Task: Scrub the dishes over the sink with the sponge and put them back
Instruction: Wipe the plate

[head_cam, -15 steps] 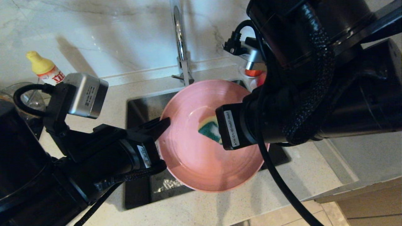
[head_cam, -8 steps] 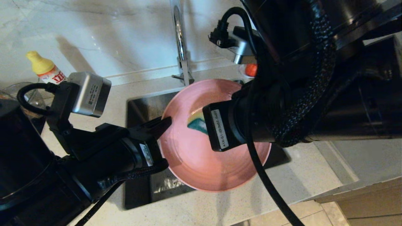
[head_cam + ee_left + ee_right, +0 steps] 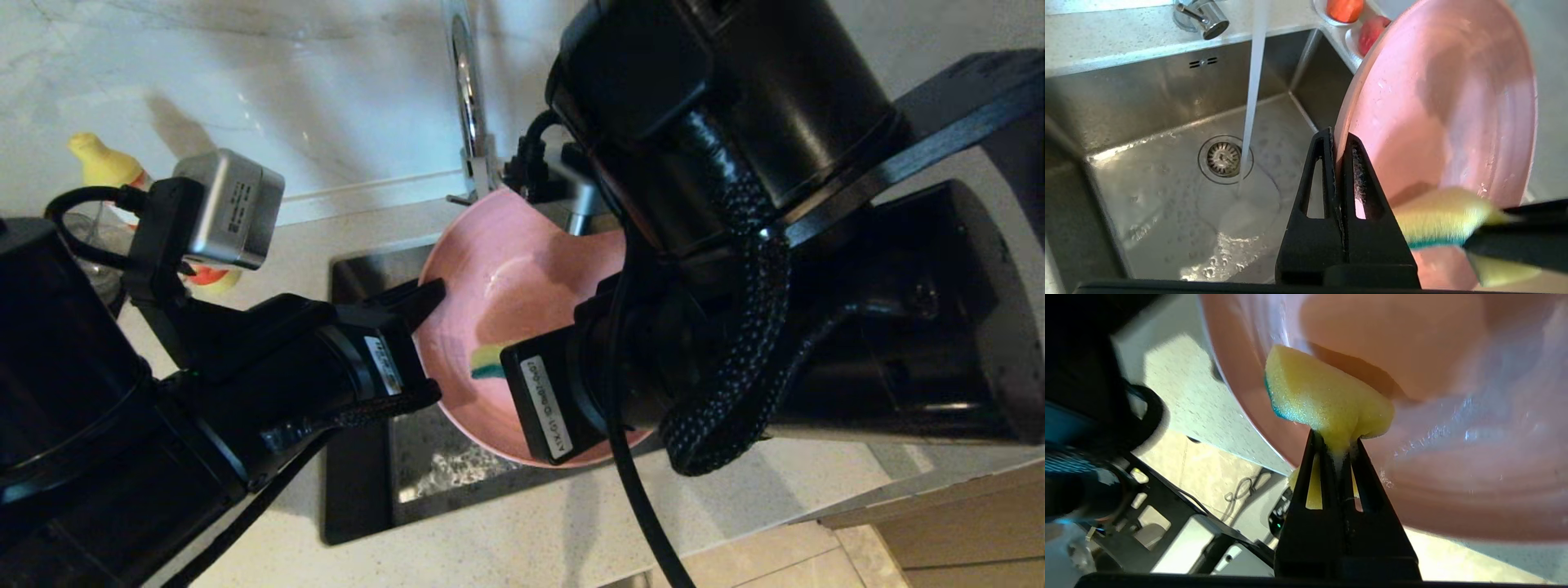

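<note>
— Since a second ago the right arm has swung lower and nearer, and the yellow foam sponge with its green scouring face (image 3: 488, 360) has slid from the middle of the wide pink round plate (image 3: 506, 278) toward its near rim.

— Where is everything now?

— Over the square stainless-steel sink (image 3: 1167, 171), beside a running stream from the chrome faucet (image 3: 467, 90). Left gripper (image 3: 1341, 143) is clamped on the plate's rim, holding it tilted; right gripper (image 3: 1336, 447) is pinched tight on the sponge, pressed to the plate's face.

— Progress?

— I'd judge it mid-scrub on the plate; putting it back is still ahead. No bowl or chopsticks appear. The right arm hides much of the plate and the sink's far right corner.
</note>
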Robot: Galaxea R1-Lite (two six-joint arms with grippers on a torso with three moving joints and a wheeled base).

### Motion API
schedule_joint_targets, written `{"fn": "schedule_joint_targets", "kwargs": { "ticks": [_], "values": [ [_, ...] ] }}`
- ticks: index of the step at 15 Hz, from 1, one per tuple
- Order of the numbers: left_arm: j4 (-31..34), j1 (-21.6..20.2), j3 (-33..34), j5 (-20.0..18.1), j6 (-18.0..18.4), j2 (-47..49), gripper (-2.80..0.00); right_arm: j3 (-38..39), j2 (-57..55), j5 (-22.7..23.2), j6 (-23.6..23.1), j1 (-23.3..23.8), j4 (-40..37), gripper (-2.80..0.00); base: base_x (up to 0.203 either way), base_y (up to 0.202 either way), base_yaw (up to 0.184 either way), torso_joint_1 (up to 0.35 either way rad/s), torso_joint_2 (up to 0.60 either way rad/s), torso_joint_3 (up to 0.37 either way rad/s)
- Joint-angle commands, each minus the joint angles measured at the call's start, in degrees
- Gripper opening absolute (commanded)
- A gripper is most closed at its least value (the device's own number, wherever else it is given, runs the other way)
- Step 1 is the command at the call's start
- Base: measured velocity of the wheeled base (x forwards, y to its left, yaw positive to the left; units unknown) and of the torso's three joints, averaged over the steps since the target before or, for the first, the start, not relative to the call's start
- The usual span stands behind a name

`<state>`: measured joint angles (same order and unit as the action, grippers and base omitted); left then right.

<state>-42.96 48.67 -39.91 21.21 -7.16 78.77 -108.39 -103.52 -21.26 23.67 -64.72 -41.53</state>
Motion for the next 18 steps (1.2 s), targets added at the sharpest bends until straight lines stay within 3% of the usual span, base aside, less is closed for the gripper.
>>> {"fn": "schedule_joint_targets", "kwargs": {
  "ticks": [1,4,9,18],
  "values": [
    [0.4,-0.9,-1.4,0.1,-0.1,-0.5,-2.80,1.4,0.4,-2.1,0.2,0.4,-0.2,-2.80,0.000,0.000,0.000,0.000,0.00,0.000],
    [1.9,-1.1,-2.2,0.1,0.0,-1.3,-2.80,1.7,0.6,-5.5,0.1,1.0,-0.1,-2.80,0.000,0.000,0.000,0.000,0.00,0.000],
    [2.4,-1.1,-0.4,0.0,0.2,-2.4,-2.80,-0.4,2.3,-5.7,-0.2,4.8,0.1,-2.80,0.000,0.000,0.000,0.000,0.00,0.000],
    [1.8,0.2,2.9,-0.7,1.0,-1.8,-2.80,-2.6,1.4,-7.3,-1.9,4.6,3.1,-2.80,0.000,0.000,0.000,0.000,0.00,0.000]
  ]
}}
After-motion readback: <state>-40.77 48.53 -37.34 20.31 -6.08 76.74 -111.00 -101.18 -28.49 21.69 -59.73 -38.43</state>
